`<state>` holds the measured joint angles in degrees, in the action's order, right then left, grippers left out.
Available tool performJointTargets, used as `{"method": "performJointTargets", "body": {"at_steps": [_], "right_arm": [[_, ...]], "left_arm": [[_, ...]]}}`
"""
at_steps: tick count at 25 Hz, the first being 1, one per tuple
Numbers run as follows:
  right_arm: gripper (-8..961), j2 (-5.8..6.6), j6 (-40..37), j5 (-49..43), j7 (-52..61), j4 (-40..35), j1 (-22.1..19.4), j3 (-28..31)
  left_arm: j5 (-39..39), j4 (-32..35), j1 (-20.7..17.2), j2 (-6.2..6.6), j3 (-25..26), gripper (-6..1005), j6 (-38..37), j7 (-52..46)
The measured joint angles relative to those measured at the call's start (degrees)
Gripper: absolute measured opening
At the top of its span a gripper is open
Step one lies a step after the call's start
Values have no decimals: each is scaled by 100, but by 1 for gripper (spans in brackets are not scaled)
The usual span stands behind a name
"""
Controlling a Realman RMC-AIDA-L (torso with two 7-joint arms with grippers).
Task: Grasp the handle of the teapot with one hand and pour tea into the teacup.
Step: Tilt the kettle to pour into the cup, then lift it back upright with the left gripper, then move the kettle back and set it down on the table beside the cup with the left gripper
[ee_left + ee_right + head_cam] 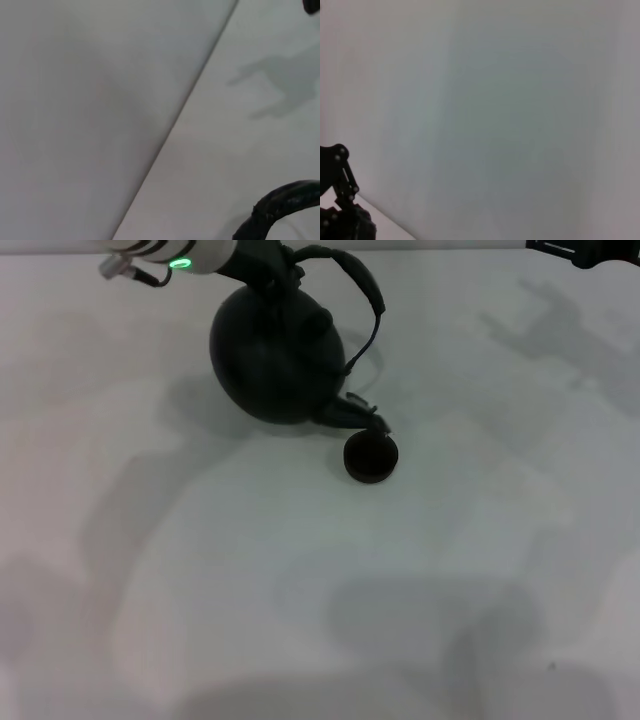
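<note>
Teacup (370, 457) sits under tilted teapot (278, 357)'s spout; left tool (262, 268) grips handle (362, 285); no writing legible.

We see the teapot (275, 360): round, matte black, bulbous body, tilted w/ spout pointing down toward the near right. Spout tip sits directly over the teacup's far rim; we can't tell if they touch. The handle (362, 285), a thick black arched bail, loops off the pot's upper right side; rough texture shows in left wrist view (280, 205). The teacup (370, 457): tiny, round, black, handleless, upright on the white surface.
</note>
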<state>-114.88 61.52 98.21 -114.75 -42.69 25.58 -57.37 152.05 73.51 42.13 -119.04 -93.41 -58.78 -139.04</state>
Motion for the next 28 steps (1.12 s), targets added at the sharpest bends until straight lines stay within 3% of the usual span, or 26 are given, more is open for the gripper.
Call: {"method": "performJointTargets", "body": {"at_steps": [6,15,20,28], "right_arm": [[860,10,0,-1,38,15,3,16],[860,10,17,-27,148,44,26,16],[860,10,52,-35,157,44,17,9],[860,36,80,-58,280,41,-41,-16]], "left_arm": [[-725,90,-414,8,492,131,191,152],[-2098,540,-1527,14,1378,131,399,1377],[-3734,382,-2183,22,1911,131,429,2871],[-6162,-670,-2844,39,2603,131,-83,5300]]}}
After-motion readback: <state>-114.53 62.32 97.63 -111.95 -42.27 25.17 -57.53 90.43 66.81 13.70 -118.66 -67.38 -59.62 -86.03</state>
